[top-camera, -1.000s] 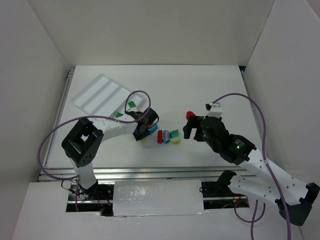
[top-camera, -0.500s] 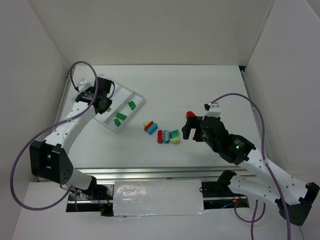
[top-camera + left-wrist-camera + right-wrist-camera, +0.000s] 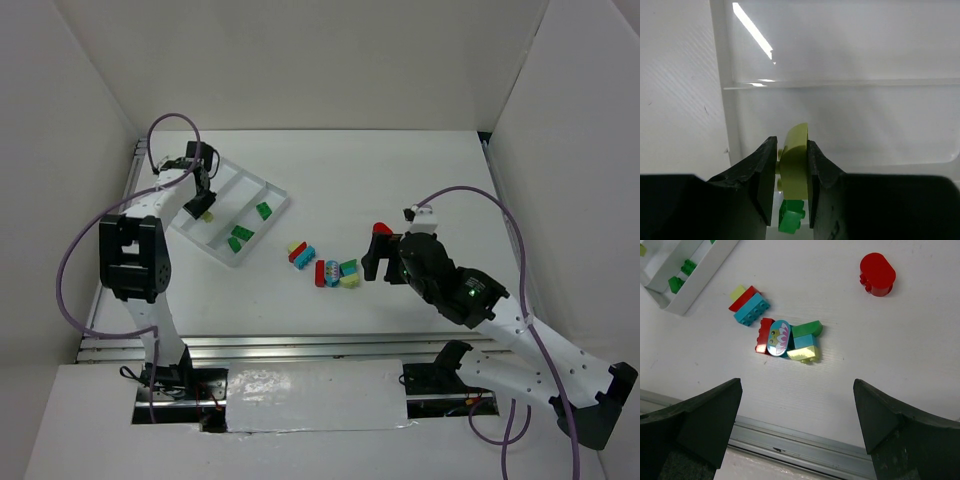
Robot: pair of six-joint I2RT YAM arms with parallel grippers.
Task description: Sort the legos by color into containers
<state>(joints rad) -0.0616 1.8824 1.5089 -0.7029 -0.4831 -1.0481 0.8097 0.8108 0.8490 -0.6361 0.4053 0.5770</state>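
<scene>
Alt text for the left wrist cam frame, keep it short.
The left tool is shut on a pale yellow brick, holding it upright above a compartment of the white tray. A green brick shows just below the held one, between the dark fingers.

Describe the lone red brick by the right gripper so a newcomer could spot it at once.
Start at the white table and find the pile of bricks in front of the open right gripper. Beyond the pile and to its right, alone on the table, lies the red brick. It is the only rounded, pill-shaped red one; the pile's reds are rectangular.
</scene>
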